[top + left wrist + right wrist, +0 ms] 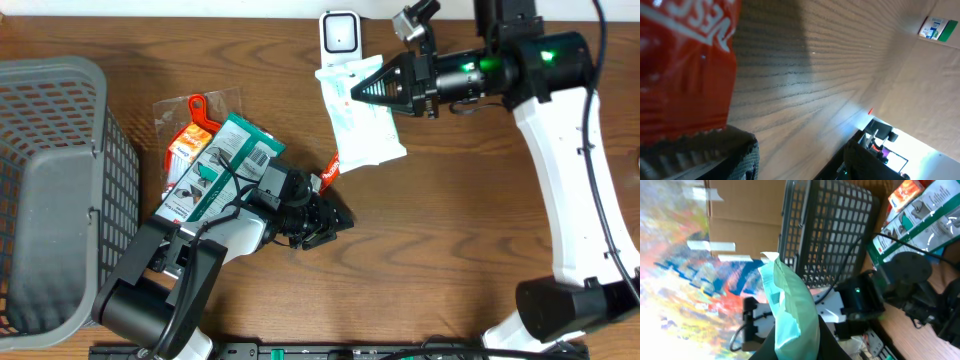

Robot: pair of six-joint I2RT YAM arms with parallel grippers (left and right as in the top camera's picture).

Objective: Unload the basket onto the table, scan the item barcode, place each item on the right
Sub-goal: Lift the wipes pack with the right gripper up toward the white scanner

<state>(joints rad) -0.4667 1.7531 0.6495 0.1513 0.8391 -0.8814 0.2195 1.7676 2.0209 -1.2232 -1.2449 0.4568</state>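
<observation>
Wooden counter (480,200), overhead view: the right claw (358,90) is clamped on a pale-green pouch (365,130) and holds it raised just beside the white scanner (340,32) at the counter's far edge, presumably to turn a printed face toward the reader. No barcode can be made out on the pouch. The left claw (325,215) sits low near the middle, with a red packet (330,165) beside it. A grey basket (60,70) and a green carton (225,160) lie to the left (likely further stock).

Left wrist view: the red packet fills the upper left, against one dark finger (720,155). That claw is not gripping it.

Right wrist view: the pouch stands upright from the closed jaws, gripped from its side with a finger across one face.
</observation>
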